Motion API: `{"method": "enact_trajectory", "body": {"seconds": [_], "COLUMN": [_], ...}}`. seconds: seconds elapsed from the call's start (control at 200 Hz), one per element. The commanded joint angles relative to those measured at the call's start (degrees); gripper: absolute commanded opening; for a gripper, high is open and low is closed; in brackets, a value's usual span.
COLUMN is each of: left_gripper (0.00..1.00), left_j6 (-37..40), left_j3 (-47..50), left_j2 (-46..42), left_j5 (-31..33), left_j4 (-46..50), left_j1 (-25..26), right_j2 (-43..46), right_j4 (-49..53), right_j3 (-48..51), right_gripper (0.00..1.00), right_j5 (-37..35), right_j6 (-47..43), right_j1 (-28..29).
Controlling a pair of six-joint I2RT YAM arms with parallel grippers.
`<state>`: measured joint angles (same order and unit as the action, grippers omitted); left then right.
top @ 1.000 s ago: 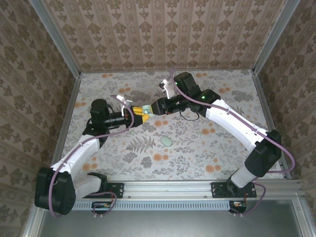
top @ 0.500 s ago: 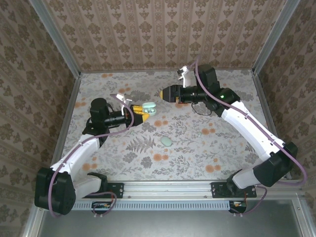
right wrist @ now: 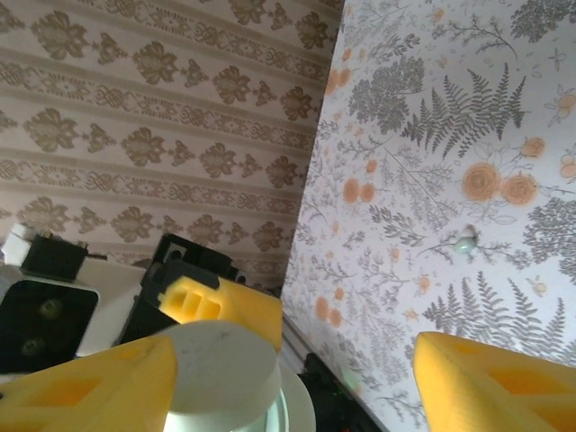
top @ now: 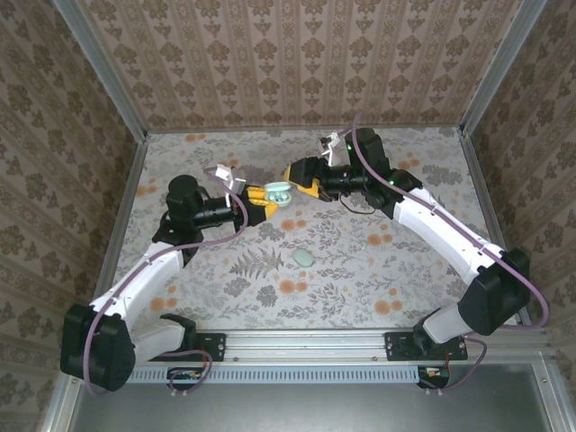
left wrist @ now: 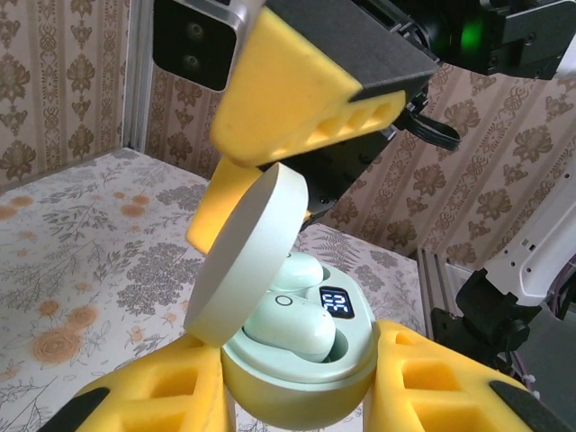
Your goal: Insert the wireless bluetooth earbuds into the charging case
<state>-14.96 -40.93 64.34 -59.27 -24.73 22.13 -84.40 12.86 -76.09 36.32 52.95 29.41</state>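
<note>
Now, the left gripper [top: 267,198] has its jaws clamped tight on the round mint-green plastic charging case [left wrist: 297,378], held above the counter. The right gripper [top: 295,176] has its jaws spread wide beside the case's raised lid [left wrist: 247,252], gripping nothing. Two mint-green earbuds sit inside. A small mint-green piece [top: 304,258] lies on the floral-print counter [top: 378,279]. Seating looks done, so closing the lid should come next. Brown patterned wallpaper walls [top: 297,63] enclose everything.
</note>
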Motion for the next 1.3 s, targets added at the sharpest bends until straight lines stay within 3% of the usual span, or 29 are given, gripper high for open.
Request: {"method": "enact_trajectory", "body": {"seconds": [0.0, 0.145, 0.405, 0.77, 1.105, 1.295], "left_gripper": [0.10, 0.10, 0.10, 0.11, 0.11, 0.13], "left_j6": [1.6, 2.0, 2.3, 1.7, 0.2, 0.4], "left_j3": [-1.6, -1.6, -1.7, -1.3, -0.7, -0.6], "left_j2": [0.3, 0.1, 0.6, 0.7, 0.7, 0.2], "left_j5": [0.4, 1.4, 2.8, 7.0, 8.4, 8.5], "left_j4": [-2.2, -2.3, -2.6, -2.0, -1.8, 0.0], "left_j1": [0.5, 0.9, 2.2, 2.5, 2.8, 2.9], "right_j2": [0.0, 0.3, 1.3, 2.7, 0.5, -0.5], "right_j4": [-5.7, -13.0, -14.6, -18.7, -24.1, -25.5], "right_j3": [2.7, 6.3, 7.9, 10.3, 9.3, 9.3], "right_gripper": [0.72, 0.73, 0.72, 0.47, 0.51, 0.31], "right_j5": [1.2, 2.9, 3.6, 6.2, 10.7, 10.1], "right_j6": [6.4, 12.9, 14.5, 16.4, 17.7, 17.9], "right_j1": [0.1, 0.4, 1.5, 1.9, 3.8, 4.1]}}
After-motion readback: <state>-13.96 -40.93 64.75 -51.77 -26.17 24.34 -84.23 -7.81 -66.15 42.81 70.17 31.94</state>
